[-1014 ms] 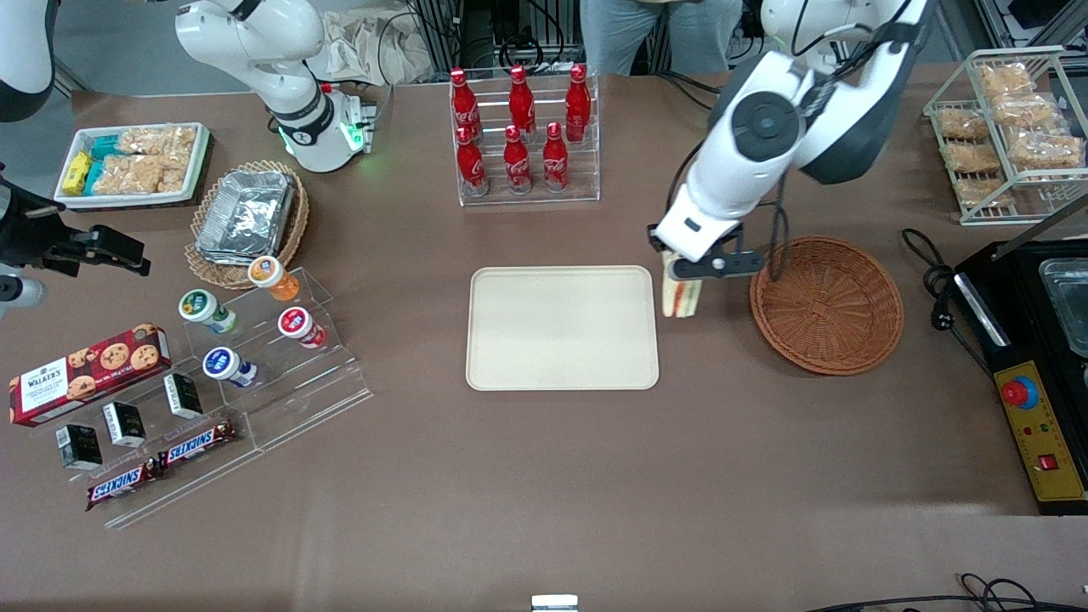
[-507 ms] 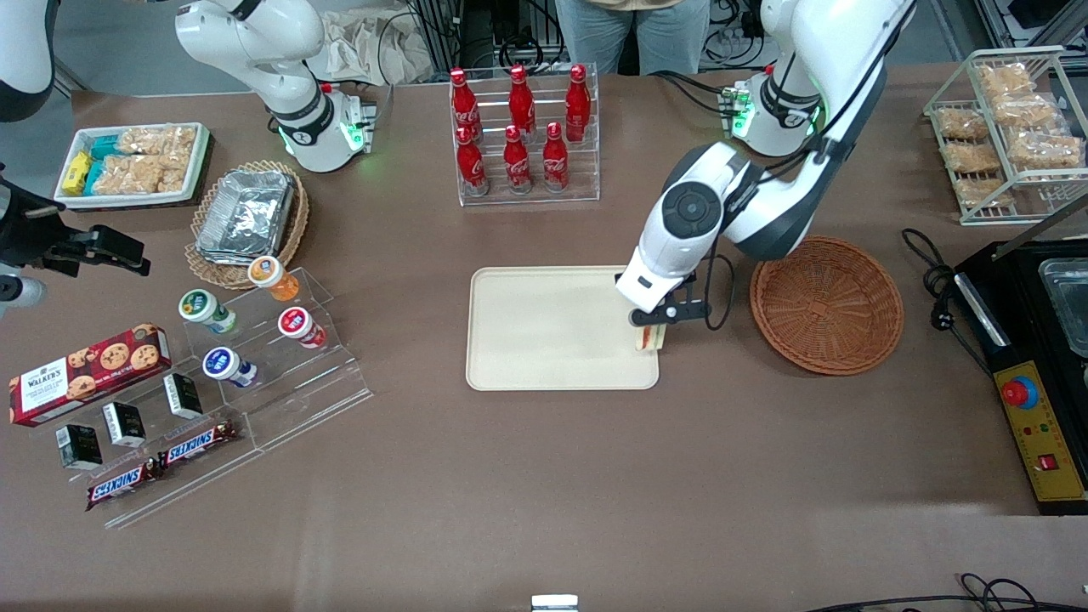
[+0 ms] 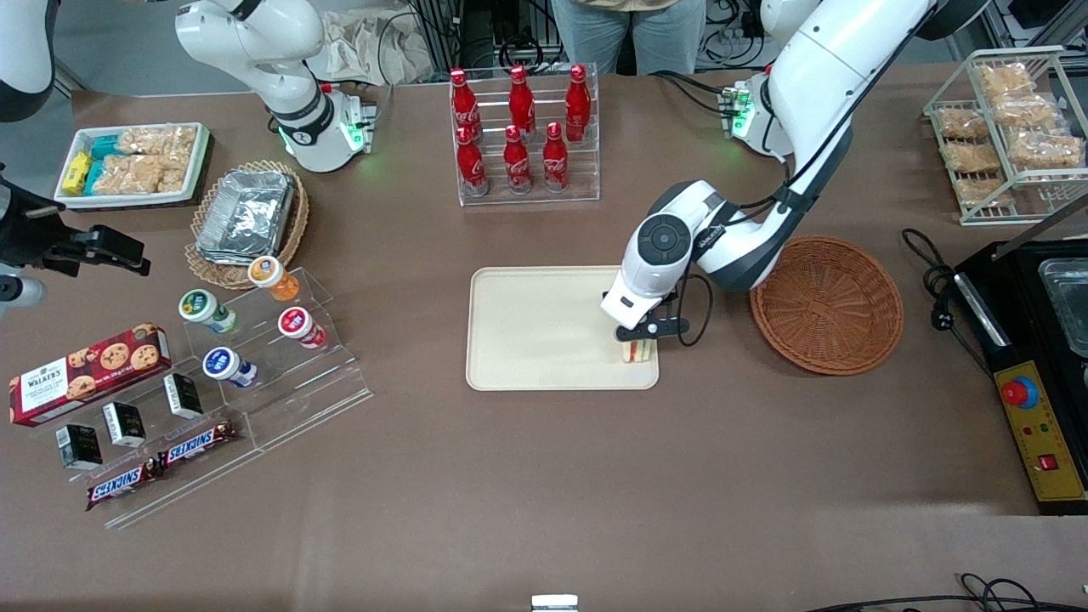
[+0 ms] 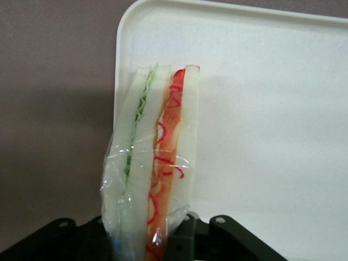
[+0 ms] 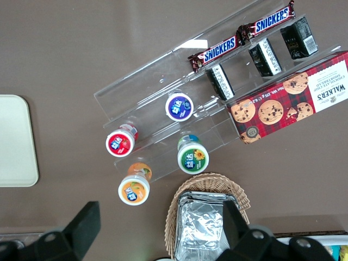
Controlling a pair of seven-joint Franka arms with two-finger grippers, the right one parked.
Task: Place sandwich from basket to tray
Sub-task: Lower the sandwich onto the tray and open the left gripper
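While the basket [image 3: 826, 304] is sitting empty on the desk [image 3: 544, 476], the hand [image 3: 639, 337] is pinching the wrapped sandwich [image 4: 155, 163], holding it upright over the tray [image 3: 535, 331] near its basket-side edge.

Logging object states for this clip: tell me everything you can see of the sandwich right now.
The sandwich is a wedge of pale bread slices in clear plastic wrap, with green filling in one layer and red-orange in the other. It stands on edge, held by the gripper, which is shut on it, over the tray near the corner nearest the basket. Whether it touches the tray cannot be told.
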